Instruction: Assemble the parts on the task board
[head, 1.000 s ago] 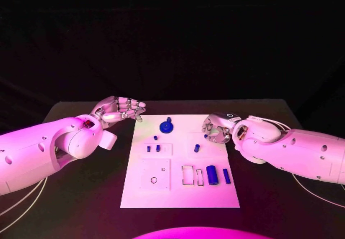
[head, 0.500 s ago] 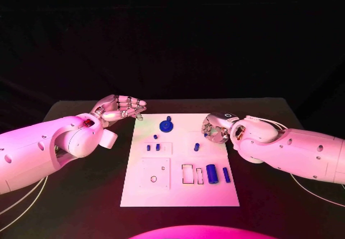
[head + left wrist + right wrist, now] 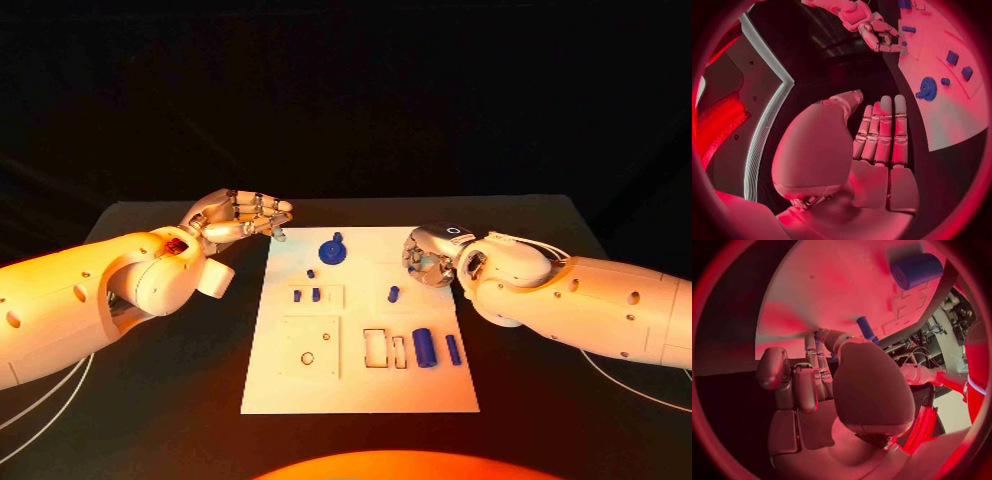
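The white task board point(image 3: 361, 385) lies in the middle of the table. A blue gear-shaped part point(image 3: 333, 252) sits near its far edge, with small blue pegs point(image 3: 307, 295) below it and another peg point(image 3: 394, 294) to the right. A thick blue cylinder point(image 3: 424, 347) and a slim blue part point(image 3: 453, 348) lie lower right. My left hand point(image 3: 242, 216) hovers off the board's far left corner, fingers side by side point(image 3: 879, 135), holding nothing. My right hand point(image 3: 433, 256) hangs over the board's right edge with its fingers point(image 3: 811, 375) curled in and nothing held. The peg point(image 3: 866, 329) stands just to the near left of them.
Black table point(image 3: 159, 380) surrounds the board on all sides. Cut-out recesses point(image 3: 310, 347) mark the board's lower half. Both forearms reach in from the sides, the left point(image 3: 87, 300) and the right point(image 3: 591, 305).
My right hand has sunk slightly and crept a little to the left over the board's right edge. The left hand and the parts stay where they were.
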Controlling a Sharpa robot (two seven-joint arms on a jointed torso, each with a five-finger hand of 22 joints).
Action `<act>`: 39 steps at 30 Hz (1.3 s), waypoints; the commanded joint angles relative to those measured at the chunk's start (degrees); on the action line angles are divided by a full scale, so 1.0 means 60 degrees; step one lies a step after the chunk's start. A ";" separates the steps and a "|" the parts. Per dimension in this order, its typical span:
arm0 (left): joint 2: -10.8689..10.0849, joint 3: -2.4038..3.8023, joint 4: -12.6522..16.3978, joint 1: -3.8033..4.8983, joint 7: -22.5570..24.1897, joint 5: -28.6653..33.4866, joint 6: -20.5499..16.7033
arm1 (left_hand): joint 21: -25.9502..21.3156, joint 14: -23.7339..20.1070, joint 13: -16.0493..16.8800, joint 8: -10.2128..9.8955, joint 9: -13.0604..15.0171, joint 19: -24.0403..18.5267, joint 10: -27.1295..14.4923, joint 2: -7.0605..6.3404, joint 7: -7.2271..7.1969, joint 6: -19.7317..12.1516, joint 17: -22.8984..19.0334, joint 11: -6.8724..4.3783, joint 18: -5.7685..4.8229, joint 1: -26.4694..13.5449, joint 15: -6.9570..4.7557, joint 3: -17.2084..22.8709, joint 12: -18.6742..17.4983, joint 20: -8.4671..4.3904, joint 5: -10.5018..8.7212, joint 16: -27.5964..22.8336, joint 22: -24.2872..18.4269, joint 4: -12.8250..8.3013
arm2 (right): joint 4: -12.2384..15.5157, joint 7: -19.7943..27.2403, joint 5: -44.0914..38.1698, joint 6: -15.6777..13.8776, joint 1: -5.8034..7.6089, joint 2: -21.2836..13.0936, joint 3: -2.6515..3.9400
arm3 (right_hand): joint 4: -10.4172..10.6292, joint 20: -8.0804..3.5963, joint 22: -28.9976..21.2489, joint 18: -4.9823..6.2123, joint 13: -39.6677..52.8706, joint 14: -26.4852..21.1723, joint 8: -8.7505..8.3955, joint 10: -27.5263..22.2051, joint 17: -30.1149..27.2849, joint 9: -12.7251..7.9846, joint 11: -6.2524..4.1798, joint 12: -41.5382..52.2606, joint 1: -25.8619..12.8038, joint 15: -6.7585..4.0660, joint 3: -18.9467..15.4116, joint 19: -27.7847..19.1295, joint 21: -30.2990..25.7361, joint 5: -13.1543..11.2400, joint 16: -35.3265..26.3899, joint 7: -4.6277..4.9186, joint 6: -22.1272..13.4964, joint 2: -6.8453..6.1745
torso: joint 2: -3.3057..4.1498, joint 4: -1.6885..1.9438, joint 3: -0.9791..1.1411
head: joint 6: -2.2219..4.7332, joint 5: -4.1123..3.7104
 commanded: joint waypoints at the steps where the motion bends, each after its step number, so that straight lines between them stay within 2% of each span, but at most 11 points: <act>1: -0.0003 0.0008 0.0041 0.0009 0.0068 -0.0135 0.0173 | -0.0074 0.0009 -0.0015 -0.0011 -0.0018 0.0059 -0.0015 0.0027 0.0086 -0.0016 -0.0012 0.0068 0.0111 -0.0095 0.0052 -0.0034 -0.0018 0.0006 -0.0005 -0.0036 -0.0021 -0.0035 | 0.0021 -0.0227 -0.0294 0.0568 -0.0171 0.0065 -0.0110 | 0.0004 -0.0003 0.0013 -0.0080 -0.0024 0.0408 0.0022 0.0053 0.0003 0.0012 -0.0037 -0.0076 -0.0120 -0.0064 0.0049 0.0068 0.0019 -0.0046 0.0051 0.0004 0.0028 -0.0002 | -0.0003 0.0004 -0.0006 | -0.0010 -0.0002; 6: -0.0006 0.0008 0.0049 0.0010 0.0035 -0.0178 0.0168 | -0.0110 -0.0001 -0.0020 -0.0018 -0.0022 0.0062 -0.0033 0.0028 0.0093 -0.0033 -0.0021 0.0076 0.0110 -0.0092 0.0059 -0.0040 -0.0022 0.0012 -0.0004 -0.0059 -0.0043 -0.0045 | 0.0048 -0.0328 -0.0417 0.0598 -0.0192 0.0080 -0.0118 | -0.0064 -0.0012 0.0052 -0.0082 -0.0034 0.0408 0.0066 0.0111 0.0001 0.0076 -0.0055 -0.0166 -0.0248 -0.0076 0.0177 0.0070 0.0033 0.0292 0.0052 -0.0026 0.0097 -0.0002 | -0.0009 0.0011 -0.0014 | -0.0020 -0.0023; 9: -0.0010 0.0008 0.0056 0.0010 0.0019 -0.0217 0.0168 | -0.0132 -0.0007 -0.0023 -0.0023 -0.0026 0.0064 -0.0044 0.0030 0.0099 -0.0046 -0.0026 0.0081 0.0109 -0.0091 0.0064 -0.0043 -0.0024 0.0016 -0.0002 -0.0072 -0.0058 -0.0050 | 0.0069 -0.0365 -0.0470 0.0460 -0.0200 0.0083 -0.0120 | -0.0138 -0.0033 0.0151 -0.0105 -0.0022 0.0437 0.0173 0.0232 0.0113 0.0166 -0.0098 -0.0183 -0.0281 -0.0109 0.0272 0.0131 0.0159 0.0473 0.0113 -0.0080 0.0241 0.0107 | -0.0005 0.0015 -0.0011 | -0.0025 -0.0028; 10: -0.0011 0.0008 0.0059 0.0010 0.0015 -0.0225 0.0169 | -0.0132 -0.0007 -0.0023 -0.0023 -0.0026 0.0064 -0.0044 0.0030 0.0099 -0.0046 -0.0026 0.0081 0.0109 -0.0091 0.0064 -0.0043 -0.0024 0.0016 -0.0002 -0.0072 -0.0058 -0.0050 | 0.0077 -0.0373 -0.0481 0.0400 -0.0202 0.0082 -0.0121 | -0.0188 -0.0051 0.0232 -0.0127 -0.0009 0.0460 0.0228 0.0316 0.0194 0.0216 -0.0128 -0.0173 -0.0260 -0.0136 0.0345 0.0191 0.0279 0.0442 0.0159 -0.0108 0.0302 0.0209 | -0.0003 0.0013 -0.0008 | -0.0026 -0.0030; 12: -0.0014 0.0008 0.0066 0.0010 0.0008 -0.0240 0.0182 | -0.0155 -0.0013 -0.0027 -0.0029 -0.0030 0.0067 -0.0055 0.0031 0.0105 -0.0060 -0.0031 0.0086 0.0108 -0.0090 0.0069 -0.0047 -0.0025 0.0019 -0.0002 -0.0086 -0.0071 -0.0055 | 0.0094 -0.0383 -0.0499 0.0244 -0.0205 0.0079 -0.0122 | -0.0248 -0.0074 0.0284 -0.0139 0.0008 0.0464 0.0284 0.0415 0.0191 0.0279 -0.0161 -0.0165 -0.0279 -0.0160 0.0405 0.0223 0.0343 0.0460 0.0163 -0.0132 0.0342 0.0273 | -0.0003 0.0011 -0.0008 | -0.0026 -0.0028; 16: -0.0015 0.0008 0.0077 0.0010 0.0009 -0.0259 0.0247 | -0.0202 -0.0029 -0.0035 -0.0040 -0.0037 0.0073 -0.0083 0.0039 0.0114 -0.0086 -0.0043 0.0095 0.0109 -0.0063 0.0077 -0.0044 -0.0031 0.0025 0.0009 -0.0118 -0.0101 -0.0085 | 0.0150 -0.0365 -0.0516 -0.0103 -0.0208 0.0052 -0.0122 | -0.0310 -0.0101 0.0329 -0.0148 0.0026 0.0469 0.0335 0.0507 0.0199 0.0361 -0.0183 -0.0179 -0.0346 -0.0185 0.0494 0.0245 0.0389 0.0528 0.0173 -0.0151 0.0337 0.0332 | -0.0005 0.0013 -0.0007 | -0.0034 -0.0021; 25: -0.0023 0.0008 0.0098 0.0010 0.0022 -0.0293 0.0298 | -0.0240 -0.0042 -0.0042 -0.0045 -0.0042 0.0083 -0.0103 0.0047 0.0119 -0.0101 -0.0054 0.0101 0.0111 -0.0018 0.0081 -0.0031 -0.0032 0.0027 0.0026 -0.0148 -0.0124 -0.0129 | 0.0289 -0.0366 -0.0528 -0.0518 -0.0204 -0.0029 -0.0118 | -0.0420 -0.0146 0.0439 -0.0171 0.0072 0.0485 0.0477 0.0689 0.0254 0.0573 -0.0240 -0.0222 -0.0543 -0.0234 0.0684 0.0294 0.0505 0.0468 0.0211 -0.0214 0.0332 0.0405 | -0.0010 0.0004 -0.0006 | -0.0029 -0.0024; 39: -0.0018 0.0008 0.0068 0.0010 -0.0017 -0.0412 0.0254 | -0.0285 -0.0063 -0.0051 -0.0052 -0.0049 0.0087 -0.0131 0.0065 0.0132 -0.0122 -0.0070 0.0115 0.0107 -0.0014 0.0096 -0.0023 -0.0036 0.0035 0.0040 -0.0189 -0.0151 -0.0146 | 0.0454 -0.0283 -0.0490 -0.1084 -0.0114 -0.0144 -0.0090 | -0.0538 -0.0166 0.0483 -0.0178 0.0093 0.0484 0.0531 0.0747 0.0249 0.0699 -0.0248 -0.0287 -0.0623 -0.0242 0.0890 0.0300 0.0531 0.0355 0.0213 -0.0209 0.0276 0.0427 | -0.0006 0.0001 0.0005 | 0.0006 -0.0036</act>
